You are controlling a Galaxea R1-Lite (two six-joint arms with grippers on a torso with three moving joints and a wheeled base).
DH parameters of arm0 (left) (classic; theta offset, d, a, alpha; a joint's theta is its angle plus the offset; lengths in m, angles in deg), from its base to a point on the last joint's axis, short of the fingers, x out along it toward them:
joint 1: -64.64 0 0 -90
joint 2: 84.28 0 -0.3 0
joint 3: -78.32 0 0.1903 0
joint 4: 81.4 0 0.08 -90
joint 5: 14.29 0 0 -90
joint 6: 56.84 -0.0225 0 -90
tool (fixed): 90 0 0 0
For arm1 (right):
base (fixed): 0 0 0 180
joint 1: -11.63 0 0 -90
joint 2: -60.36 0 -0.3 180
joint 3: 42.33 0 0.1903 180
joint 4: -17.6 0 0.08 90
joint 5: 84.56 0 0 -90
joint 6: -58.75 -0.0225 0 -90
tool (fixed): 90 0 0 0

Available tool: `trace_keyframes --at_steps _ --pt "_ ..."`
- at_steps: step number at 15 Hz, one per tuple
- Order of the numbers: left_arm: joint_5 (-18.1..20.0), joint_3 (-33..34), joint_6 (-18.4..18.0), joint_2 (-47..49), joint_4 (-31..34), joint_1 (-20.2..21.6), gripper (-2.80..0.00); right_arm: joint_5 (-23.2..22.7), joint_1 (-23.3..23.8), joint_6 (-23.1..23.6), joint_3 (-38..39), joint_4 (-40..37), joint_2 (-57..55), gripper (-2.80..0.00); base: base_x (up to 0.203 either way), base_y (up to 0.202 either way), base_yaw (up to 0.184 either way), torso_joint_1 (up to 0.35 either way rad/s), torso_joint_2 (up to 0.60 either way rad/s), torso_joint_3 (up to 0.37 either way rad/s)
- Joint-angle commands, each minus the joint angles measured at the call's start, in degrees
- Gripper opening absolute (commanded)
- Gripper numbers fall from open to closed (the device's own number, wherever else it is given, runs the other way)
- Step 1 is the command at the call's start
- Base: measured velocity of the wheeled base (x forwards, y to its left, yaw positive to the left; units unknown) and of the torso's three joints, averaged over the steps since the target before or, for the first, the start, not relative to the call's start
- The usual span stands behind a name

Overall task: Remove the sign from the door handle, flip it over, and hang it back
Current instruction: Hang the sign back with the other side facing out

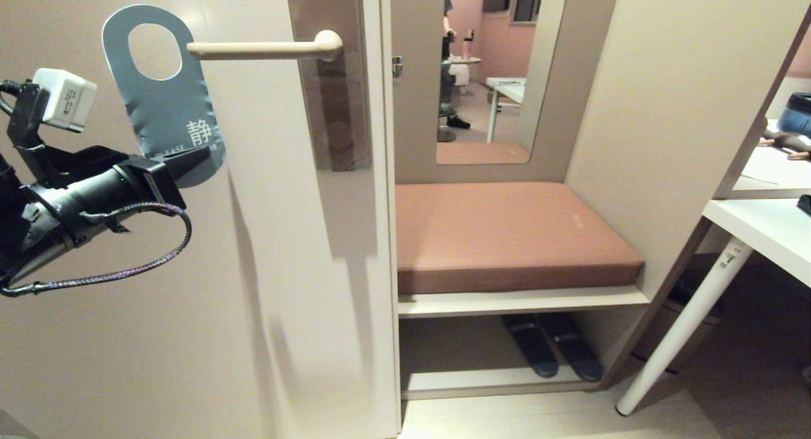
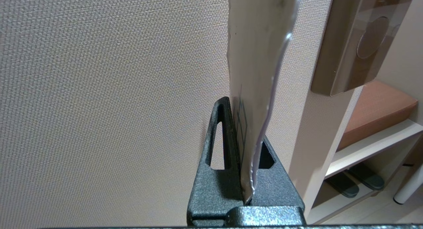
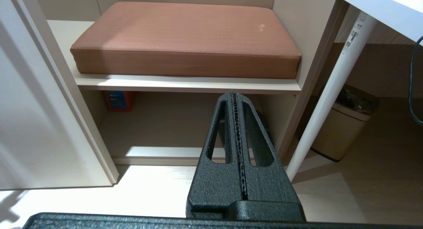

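Note:
The sign (image 1: 166, 106) shows its blue-grey face with white characters. It stands upright against the door, left of the door handle (image 1: 266, 47). Its round hole (image 1: 152, 51) lies just beyond the lever's free tip, and the sign's rim meets that tip; the lever is not through the hole. My left gripper (image 1: 190, 163) reaches in from the left, shut on the sign's lower end. In the left wrist view the sign (image 2: 257, 57) rises edge-on from between the black fingers (image 2: 218, 176). My right gripper (image 3: 235, 94) hangs shut and empty, low in front of the bench.
The handle's brown backplate (image 1: 332, 109) sits at the door's edge. Right of the door is a bench with a brown cushion (image 1: 507, 236) and dark slippers (image 1: 551, 347) underneath. A white table (image 1: 760, 230) stands at far right, with a person's hand (image 1: 785, 141) beyond it and a bin (image 3: 340, 130) below.

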Motion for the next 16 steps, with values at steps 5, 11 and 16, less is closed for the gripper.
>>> trace_keyframes --at_steps 5,11,16 --pt "0.1 -0.8 0.0 1.2 -0.3 0.0 -2.8 0.0 0.0 0.0 0.0 0.0 -0.1 -2.8 0.0 0.0 0.0 0.0 0.0 0.0" --pt "0.1 -2.0 0.0 2.9 -0.4 0.0 -2.8 0.0 0.0 0.2 0.0 0.1 -0.1 -2.8 0.0 0.0 0.0 0.0 0.0 0.0" --pt "0.1 -3.0 0.0 4.1 -0.4 -0.2 -2.8 0.0 0.0 0.1 0.0 0.1 -0.1 -2.8 0.0 0.0 0.0 0.0 0.0 0.0"
